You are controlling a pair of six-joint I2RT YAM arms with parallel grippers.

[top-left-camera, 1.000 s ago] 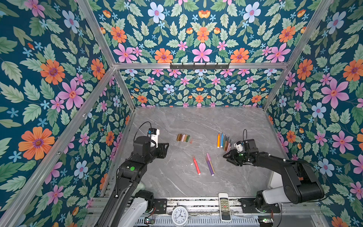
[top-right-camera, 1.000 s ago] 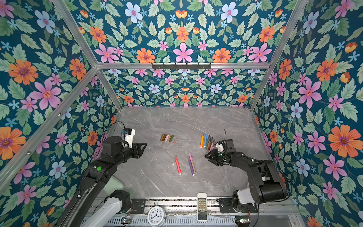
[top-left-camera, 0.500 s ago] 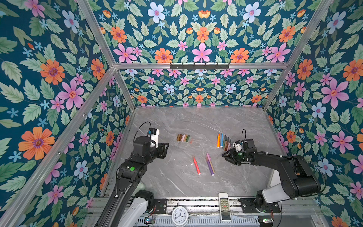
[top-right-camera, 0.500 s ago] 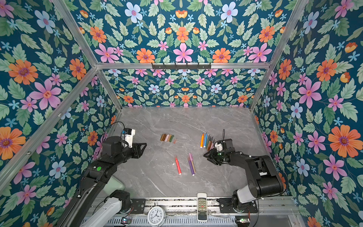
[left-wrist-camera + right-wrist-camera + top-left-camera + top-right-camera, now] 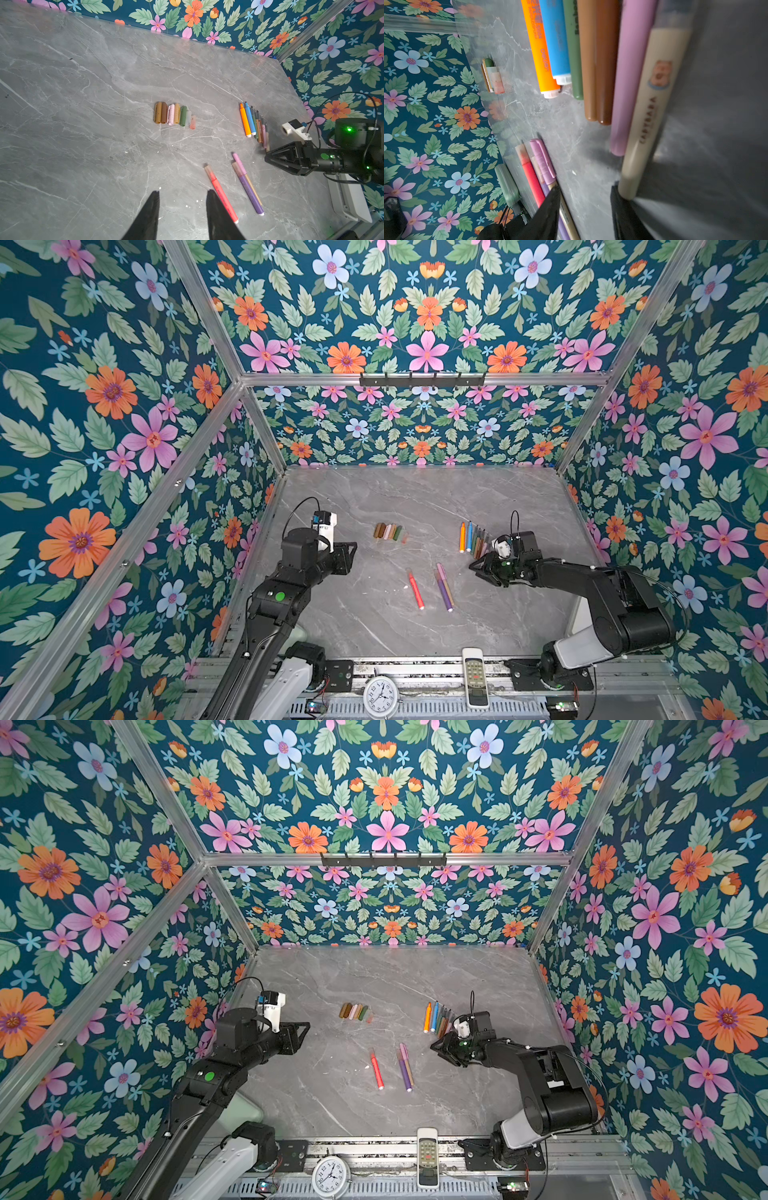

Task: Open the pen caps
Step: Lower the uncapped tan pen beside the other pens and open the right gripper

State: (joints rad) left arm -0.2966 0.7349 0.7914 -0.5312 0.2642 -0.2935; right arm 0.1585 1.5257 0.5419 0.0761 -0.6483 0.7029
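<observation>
Progress: seven pulled caps lie in a tight line, and seven bare pens sit in a row of their own. That is seven of the ten pens in view, by my reckoning.

Left to do: red pen, purple pen and pink-capped pen, all capped.

Positions, from the bare-pen row:
- Pulled caps: well apart, toward my left arm.
- Three capped pens: near, off the row's near end, toward my left arm.
- Right pincer: at the row's near end, jaws moderately apart, nothing between them. The cream pen ends just beside one finger; contact unclear.
- Left pincer: beyond the capped pens, moderately apart, empty, red pen well below it and off to one side.
</observation>
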